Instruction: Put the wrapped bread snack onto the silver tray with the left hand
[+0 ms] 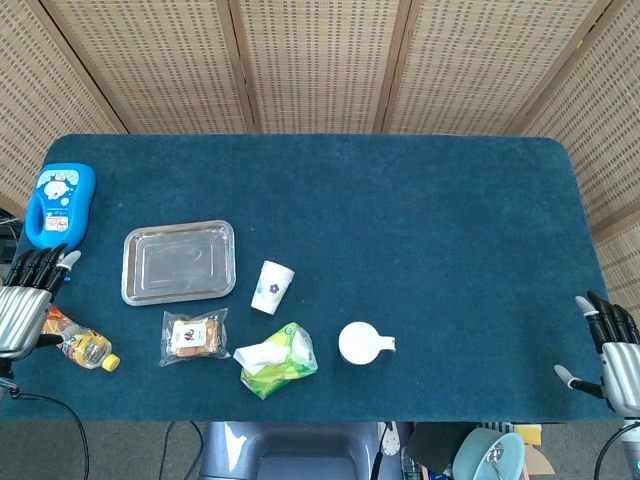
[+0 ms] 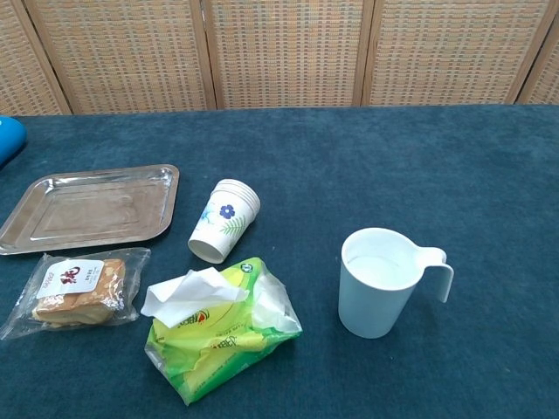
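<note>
The wrapped bread snack (image 1: 193,337) (image 2: 76,285) lies flat in clear film on the blue cloth, just in front of the silver tray (image 1: 179,261) (image 2: 87,209), which holds nothing. My left hand (image 1: 22,299) hovers at the table's left edge, well left of the snack, fingers apart and holding nothing. My right hand (image 1: 612,352) is off the table's right front corner, fingers spread and empty. Neither hand shows in the chest view.
A paper cup (image 1: 271,287) lies tipped right of the tray. A green tissue pack (image 1: 276,360) and a white mug (image 1: 362,343) sit near the front edge. A small orange bottle (image 1: 82,343) lies by my left hand; a blue container (image 1: 59,204) rests at the far left.
</note>
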